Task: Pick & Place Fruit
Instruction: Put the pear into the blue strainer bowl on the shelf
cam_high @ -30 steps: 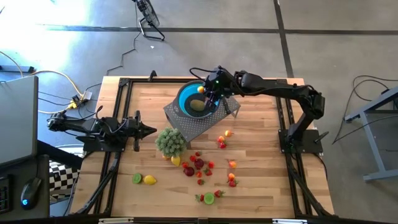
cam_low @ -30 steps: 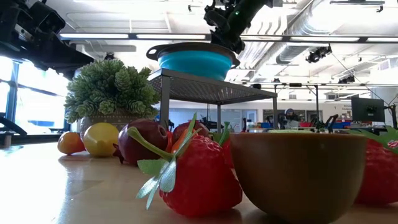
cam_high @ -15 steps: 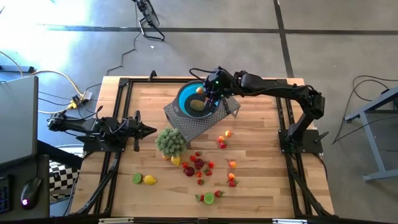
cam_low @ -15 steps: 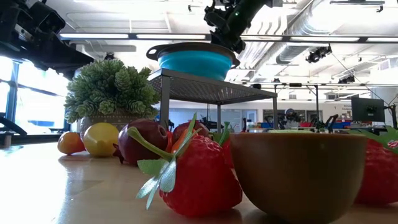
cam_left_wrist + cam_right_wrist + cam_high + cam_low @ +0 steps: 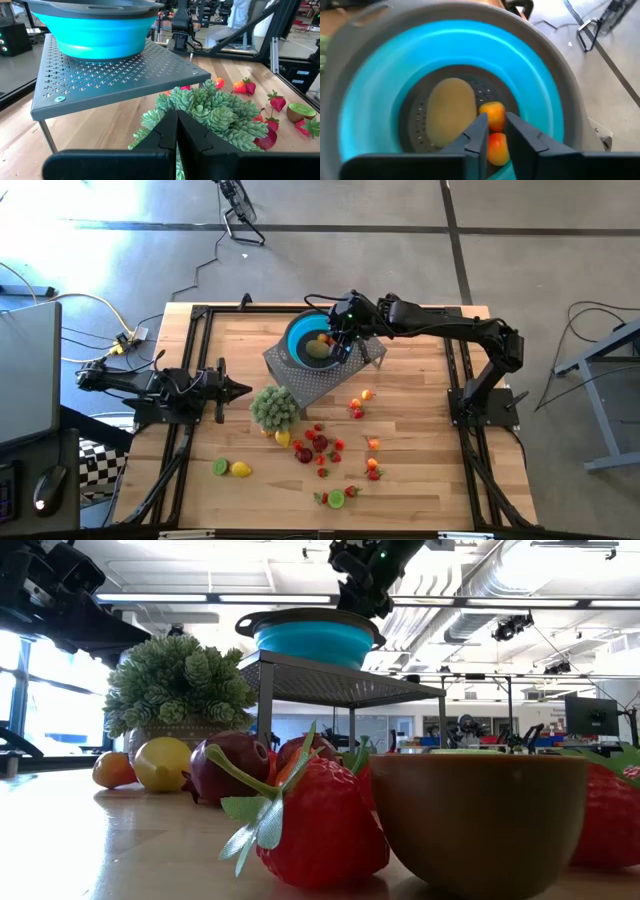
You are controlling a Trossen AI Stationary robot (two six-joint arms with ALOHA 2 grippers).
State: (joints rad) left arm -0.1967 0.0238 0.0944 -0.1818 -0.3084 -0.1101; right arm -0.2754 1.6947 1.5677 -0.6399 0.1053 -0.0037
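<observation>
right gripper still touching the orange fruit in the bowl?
Cannot tell. In the right wrist view the orange fruit lies between the parted fingers, with no gap or contact plain.

Bright, even overhead light — ceiling strip lights (image 5: 175,597) glare, near strawberry (image 5: 325,830) soft, bowl rim (image 5: 560,75) blurred.

Right hand (image 5: 492,131) at about the rim of the round blue bowl (image 5: 380,115), orange-red fruit (image 5: 494,127) beneath its parted fingers, pale oval fruit (image 5: 451,111) just beside, bowl wall ringing it, open above
</observation>
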